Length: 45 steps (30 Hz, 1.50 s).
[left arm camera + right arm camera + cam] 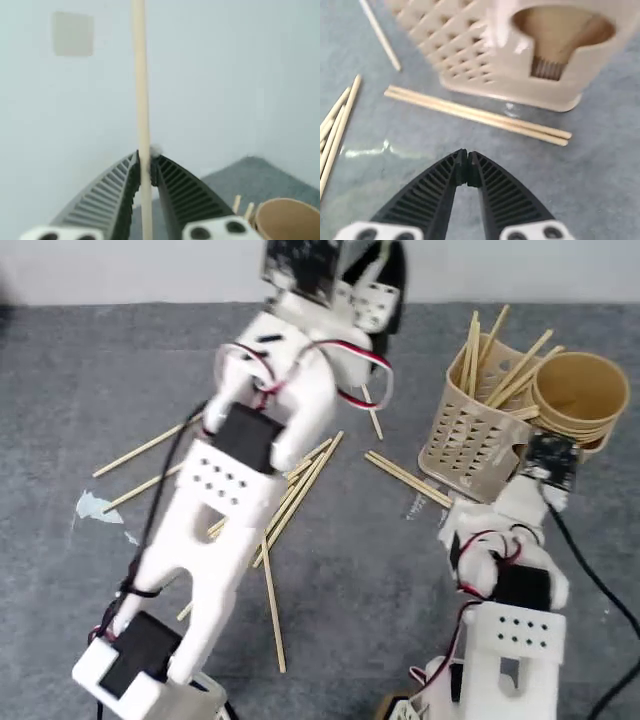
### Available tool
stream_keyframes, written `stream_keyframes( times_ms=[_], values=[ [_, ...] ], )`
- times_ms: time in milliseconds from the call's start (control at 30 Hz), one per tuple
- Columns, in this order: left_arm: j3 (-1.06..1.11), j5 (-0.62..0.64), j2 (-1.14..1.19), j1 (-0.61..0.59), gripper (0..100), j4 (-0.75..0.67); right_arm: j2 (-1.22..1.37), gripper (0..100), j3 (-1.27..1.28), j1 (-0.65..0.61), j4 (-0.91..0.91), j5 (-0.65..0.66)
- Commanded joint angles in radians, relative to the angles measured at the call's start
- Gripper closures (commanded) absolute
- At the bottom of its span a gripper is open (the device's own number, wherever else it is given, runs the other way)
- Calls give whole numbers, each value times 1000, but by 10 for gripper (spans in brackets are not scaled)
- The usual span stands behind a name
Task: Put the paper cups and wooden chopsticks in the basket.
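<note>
Closest to me, the right gripper [466, 159] hangs low over the grey table [60, 390] on the near side of the basket [470, 435]. Its jaws are pressed together on nothing. Between it and the basket's foot lies a pair of chopsticks [475, 116]. They lie side by side, just short of the basket wall, and their long axis runs across the line the claw points along. This arm is plainly the nearer one to that pair, though I'd say the jaws must spread before they can take it. The basket holds a sheaf of sticks poking out of its top and the stacked paper cups [580, 395] at its far corner. A loose scatter of chopsticks [295, 490] lies well off from the basket, partly under the other arm. Farthest back, the left gripper [145, 160] is lifted off the table and aimed at the wall, pinching a single chopstick [141, 75]. That stick stands upright, crosswise to the claw, and juts out above and below its tips. The basket sits off to one side of this claw and below it, so I reckon the arm has to swing across and bring the stick down into the basket's mouth.
</note>
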Motion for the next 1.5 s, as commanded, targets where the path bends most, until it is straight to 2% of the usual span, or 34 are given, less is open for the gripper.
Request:
stream_keyframes(
  times_ms=[0,100,300,467,567,833,933,1033,1333,1467],
  values=[
    [102,17,-41,48,987,-227,-21,990,-6,76,-50,-12],
    [176,17,-26,81,986,-316,-16,990,-6,107,-73,-12],
    [182,18,132,109,986,-433,-19,990,-6,111,-76,-12],
    [182,158,238,101,986,-565,-19,990,-6,111,-76,-12],
    [182,193,269,104,986,-580,-16,990,-6,111,-76,-12],
    [185,190,334,109,985,-575,-15,990,-6,111,-76,-12],
    [179,190,334,109,942,-505,-13,990,-6,111,-76,-12],
    [142,195,308,114,882,-367,-13,990,-6,111,-76,-12],
    [88,189,52,94,878,-20,-13,990,-6,107,-73,-12],
    [90,189,-101,37,878,140,-13,990,-6,105,-68,-12]
  ],
)
